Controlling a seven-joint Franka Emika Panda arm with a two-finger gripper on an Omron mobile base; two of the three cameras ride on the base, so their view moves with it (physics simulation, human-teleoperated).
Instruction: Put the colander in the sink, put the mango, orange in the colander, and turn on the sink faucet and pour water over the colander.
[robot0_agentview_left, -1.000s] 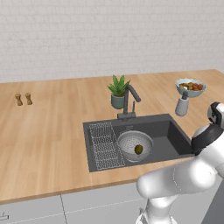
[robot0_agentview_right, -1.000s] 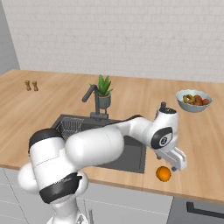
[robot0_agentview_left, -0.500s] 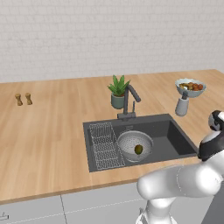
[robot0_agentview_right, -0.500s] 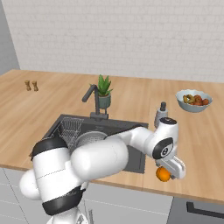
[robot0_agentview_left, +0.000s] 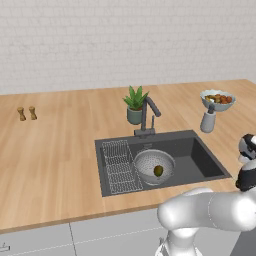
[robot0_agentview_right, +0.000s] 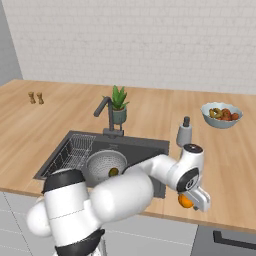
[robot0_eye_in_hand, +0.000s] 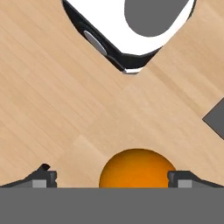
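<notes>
The colander (robot0_agentview_left: 154, 167) sits in the sink (robot0_agentview_left: 200, 159) with the mango (robot0_agentview_left: 158, 171) inside, ready for rinsing. The claw (robot0_agentview_right: 194, 201), spread wide and empty, straddles the orange (robot0_eye_in_hand: 137, 168) on the worktop (robot0_eye_in_hand: 52, 100), apparently poised to close on it.

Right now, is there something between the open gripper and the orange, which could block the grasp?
Nothing visible does. In the hand view the orange lies on bare counter between the two fingertips of the open gripper, nearer the right one. In the right base view the gripper is right at the orange, near the counter's front edge.
</notes>
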